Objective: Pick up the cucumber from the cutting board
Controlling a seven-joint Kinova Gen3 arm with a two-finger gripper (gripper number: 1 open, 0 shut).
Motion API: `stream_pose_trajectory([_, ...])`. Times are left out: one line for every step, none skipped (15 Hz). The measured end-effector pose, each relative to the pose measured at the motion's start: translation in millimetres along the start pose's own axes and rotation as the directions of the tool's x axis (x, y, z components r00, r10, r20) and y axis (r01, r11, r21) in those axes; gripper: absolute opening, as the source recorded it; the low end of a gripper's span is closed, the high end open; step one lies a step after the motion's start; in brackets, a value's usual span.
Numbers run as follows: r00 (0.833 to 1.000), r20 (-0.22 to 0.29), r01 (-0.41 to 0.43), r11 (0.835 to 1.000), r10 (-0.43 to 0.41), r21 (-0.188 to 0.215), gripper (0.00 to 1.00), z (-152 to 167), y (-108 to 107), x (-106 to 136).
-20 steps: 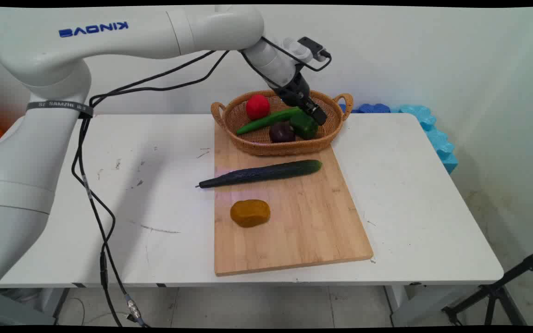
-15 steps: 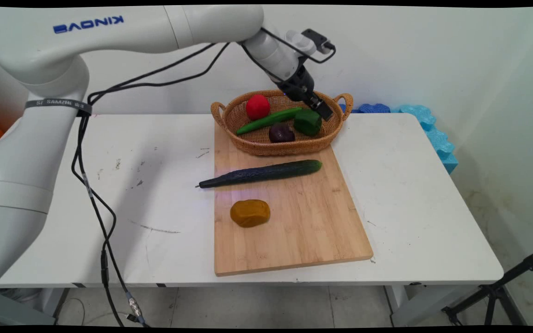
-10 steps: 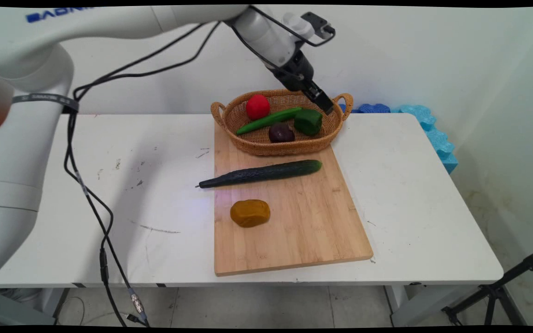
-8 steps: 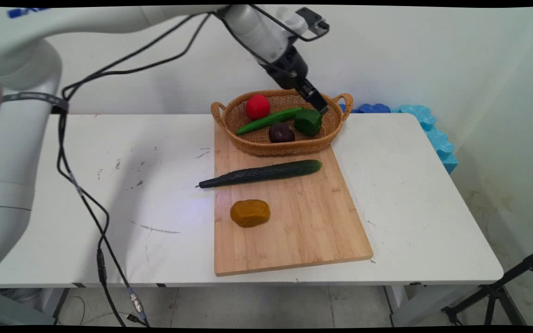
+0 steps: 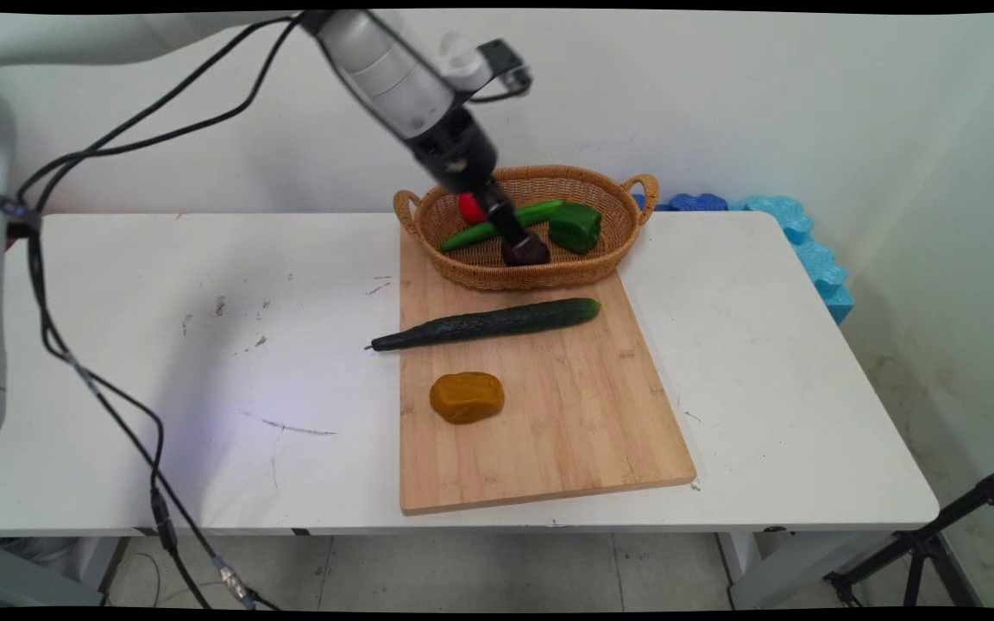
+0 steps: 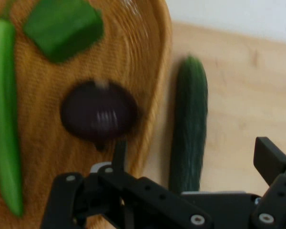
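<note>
My gripper [image 5: 516,235] is high over the front side of the wicker basket [image 5: 540,274], passing above a dark purple onion [image 5: 533,253]. It is open and holds nothing. In the hand view the gripper [image 6: 195,152] has its fingers [image 6: 119,151] spread wide, with the onion [image 6: 99,114] ahead on the left and the cucumber [image 6: 189,124] beyond the basket's rim [image 6: 157,95]. The basket also holds a long green pepper [image 5: 544,211], a green bell pepper piece [image 5: 575,227] and a red tomato [image 5: 468,207] that the gripper partly hides.
The basket stands on the far end of a wooden cutting board [image 5: 566,431]. A dark green cucumber [image 5: 488,323] lies across the board and a brown lump [image 5: 466,397] sits nearer. Blue foam [image 5: 799,241] lies at the table's far right edge.
The gripper lifted away from the green bell pepper piece at the basket's right, swung left and came over the purple onion. The pepper piece stays in the basket.
</note>
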Motion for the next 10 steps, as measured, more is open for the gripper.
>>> stream_pose_trajectory([1.000,0.013,-0.007,1.000,0.007,-0.007,1.00,0,2,-10])
stream_pose_trajectory([1.000,0.026,-0.016,1.000,0.017,-0.013,1.00,1,4,-22])
stream_pose_trajectory([0.999,0.037,-0.026,1.000,0.026,-0.017,1.00,3,6,-33])
stream_pose_trajectory([0.999,0.043,-0.031,0.999,0.032,-0.017,1.00,6,7,-42])
stream_pose_trajectory([0.998,0.049,-0.036,0.999,0.037,-0.014,1.00,10,8,-51])
stream_pose_trajectory([0.998,0.053,-0.040,0.999,0.040,-0.010,1.00,16,9,-60])
stream_pose_trajectory([0.997,0.057,-0.044,0.999,0.044,-0.006,1.00,21,9,-67])
stream_pose_trajectory([0.997,0.060,-0.047,0.999,0.047,-0.001,1.00,26,9,-75])
stream_pose_trajectory([0.997,0.063,-0.052,0.999,0.051,0.002,1.00,32,10,-82])
stream_pose_trajectory([0.996,0.064,-0.057,0.998,0.057,0.005,1.00,38,10,-87])
